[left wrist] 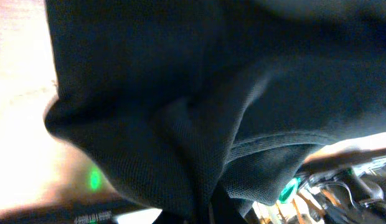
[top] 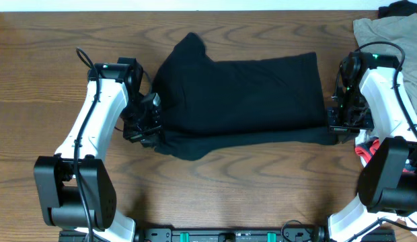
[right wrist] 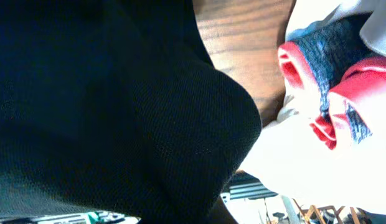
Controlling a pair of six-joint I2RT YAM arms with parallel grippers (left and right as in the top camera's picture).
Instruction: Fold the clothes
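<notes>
- Right now the long black soft-fabric garment point(top: 242, 101) lies across the wooden worktop point(top: 262, 202) with its near edge held up in both your jaws. It is doubled over, and a lower layer peeks out along its near edge.
- Your left jaws are closed tight on cloth at the garment's near-left corner, and your right jaws are closed the same way at its near-right corner. Black fabric fills both wrist views, so you cannot tell how many layers each pinch holds.
- If either pinch has only one layer, lifting further will likely peel the fold open instead of carrying it over.
- If you raise one corner faster than the other, the cloth may skew and land crooked.
- A bunched hump sits at the garment's far-left corner. Fold over it and you will probably trap a lump.
- A red-and-white rolled fabric item point(right wrist: 330, 93) sits just off the garment's right end, and a crumpled beige-khaki garment point(top: 390, 30) lies beyond its far-right corner. A wide right-arm sweep could snag either one.
</notes>
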